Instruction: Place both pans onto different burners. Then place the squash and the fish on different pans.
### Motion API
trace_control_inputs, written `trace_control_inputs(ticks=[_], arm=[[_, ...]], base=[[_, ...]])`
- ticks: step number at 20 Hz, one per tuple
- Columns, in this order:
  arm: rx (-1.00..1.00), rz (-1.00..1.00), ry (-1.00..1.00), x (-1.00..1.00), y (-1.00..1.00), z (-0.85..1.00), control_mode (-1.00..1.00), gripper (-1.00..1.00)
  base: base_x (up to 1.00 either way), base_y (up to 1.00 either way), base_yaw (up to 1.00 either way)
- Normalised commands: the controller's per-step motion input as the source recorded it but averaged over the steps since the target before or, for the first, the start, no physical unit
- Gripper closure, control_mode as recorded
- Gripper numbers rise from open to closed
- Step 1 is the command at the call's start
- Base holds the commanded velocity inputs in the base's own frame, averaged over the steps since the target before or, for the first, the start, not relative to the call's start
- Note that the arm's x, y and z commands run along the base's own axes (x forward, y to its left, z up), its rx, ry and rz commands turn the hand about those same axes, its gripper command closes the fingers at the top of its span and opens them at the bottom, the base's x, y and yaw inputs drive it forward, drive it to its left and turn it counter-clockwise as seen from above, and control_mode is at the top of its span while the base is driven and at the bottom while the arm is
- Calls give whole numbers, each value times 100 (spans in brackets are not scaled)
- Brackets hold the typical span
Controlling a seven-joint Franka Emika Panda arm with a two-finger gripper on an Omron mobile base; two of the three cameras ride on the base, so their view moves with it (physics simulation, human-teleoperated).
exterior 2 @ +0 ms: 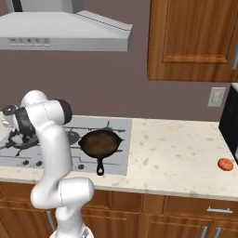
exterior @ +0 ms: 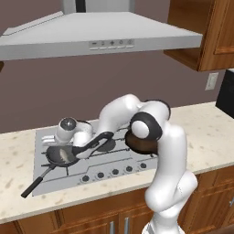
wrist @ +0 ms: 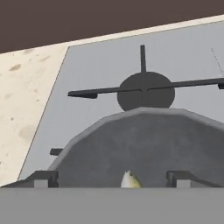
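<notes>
Hand view, cooktop as landmark: gripper (wrist: 111, 179) poised over the cooktop's (wrist: 92, 70) left part, its 2 dark fingertips (wrist: 43, 179) spread wide apart with nothing gripped between them.

Item 1: dark grey pan (wrist: 144, 144), round, directly under the fingers, on the cooktop near its left edge. In the left base view this pan (exterior: 59, 156) sits on the front-left burner, its long straight black handle (exterior: 34, 185) running off the cooktop's front-left corner onto the counter.

Item 2: fish (wrist: 130, 180), small and silver-grey with a yellowish tint, lying inside the dark grey pan between the 2 fingertips, not gripped. In the left base view it (exterior: 66, 156) shows as a pale streak on the pan floor.

Item 3: burner (wrist: 145, 91), round and black with thin grate arms, just beyond the dark grey pan, at the cooktop's rear left.

Item 4: rusty brown-black skillet (exterior 2: 100, 142), on the cooktop's (exterior 2: 118, 128) right side over a burner, short handle (exterior 2: 100, 166) pointing toward the front edge. In the left base view it (exterior: 139, 143) is partly hidden behind the arm's elbow.

Item 5: squash (exterior 2: 225, 164), small orange-red ball, on the beige counter (exterior 2: 176, 153) well to the right of the cooktop, near a dark appliance (exterior 2: 230, 125) at the picture's edge.

Item 6: range hood (exterior: 100, 36), grey, above the cooktop.
</notes>
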Motion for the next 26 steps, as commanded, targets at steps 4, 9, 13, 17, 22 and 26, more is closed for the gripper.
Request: trace_control_inputs(ticks=[4, 9, 13, 17, 22, 26], arm=[[1, 4, -14, -22, -6, 53, -100, -100], [0, 5, -18, -39, -10, 53, -100, -100], [0, 5, -14, -50, -19, 58, -100, -100], [1, 4, -8, -60, -29, 60, -100, -100], [5, 1, -1, -61, -38, 75, -100, -100], [13, 2, 7, -44, -32, 99, -100, -100]], base=[[0, 0, 0], [0, 0, 0], [0, 0, 0], [0, 0, 0], [0, 0, 0], [0, 0, 0]])
